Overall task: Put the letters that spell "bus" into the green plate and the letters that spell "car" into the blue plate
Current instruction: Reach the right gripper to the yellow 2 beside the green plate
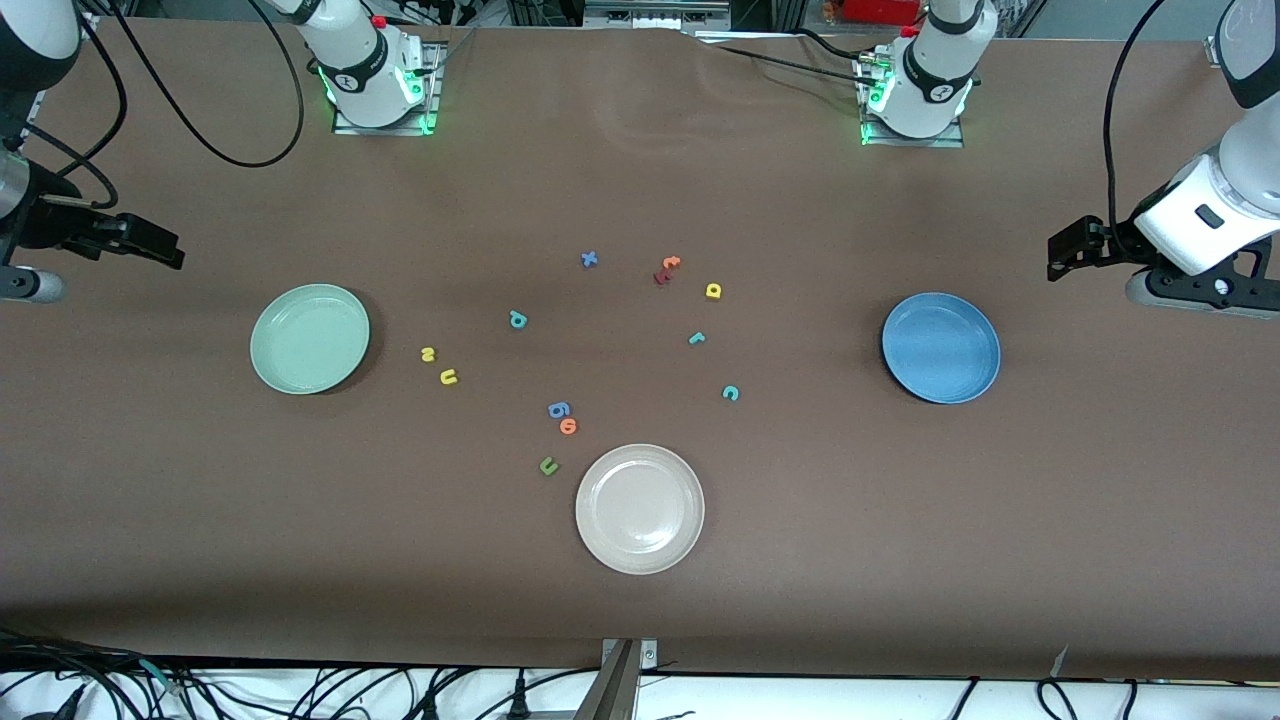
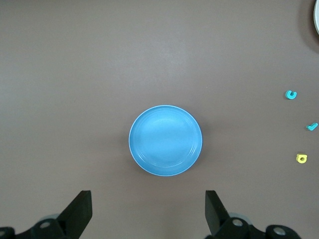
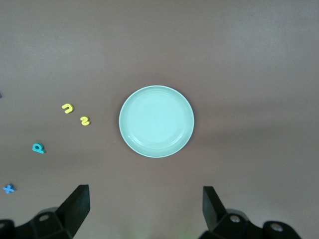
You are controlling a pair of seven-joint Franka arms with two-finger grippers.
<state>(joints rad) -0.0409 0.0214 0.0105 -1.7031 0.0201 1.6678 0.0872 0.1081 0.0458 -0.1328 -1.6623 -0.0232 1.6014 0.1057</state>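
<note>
The green plate [image 1: 310,339] lies toward the right arm's end, holding nothing. Beside it on the table are a yellow s [image 1: 429,353], a yellow u [image 1: 448,377] and a teal b [image 1: 517,320]. The blue plate [image 1: 941,347], also bare, lies toward the left arm's end, with a yellow a [image 1: 713,291], a teal r [image 1: 697,338] and a teal c [image 1: 730,393] nearer the middle. My left gripper [image 2: 148,199] hangs open over the table beside the blue plate [image 2: 165,140]. My right gripper [image 3: 145,195] hangs open beside the green plate [image 3: 156,121].
A cream-white plate [image 1: 640,508] sits nearest the front camera. Stray letters lie mid-table: a blue x [image 1: 589,259], an orange t [image 1: 671,262] against a dark red letter [image 1: 661,276], a blue g-like letter [image 1: 558,409], an orange o [image 1: 568,426] and a dark green u [image 1: 548,465].
</note>
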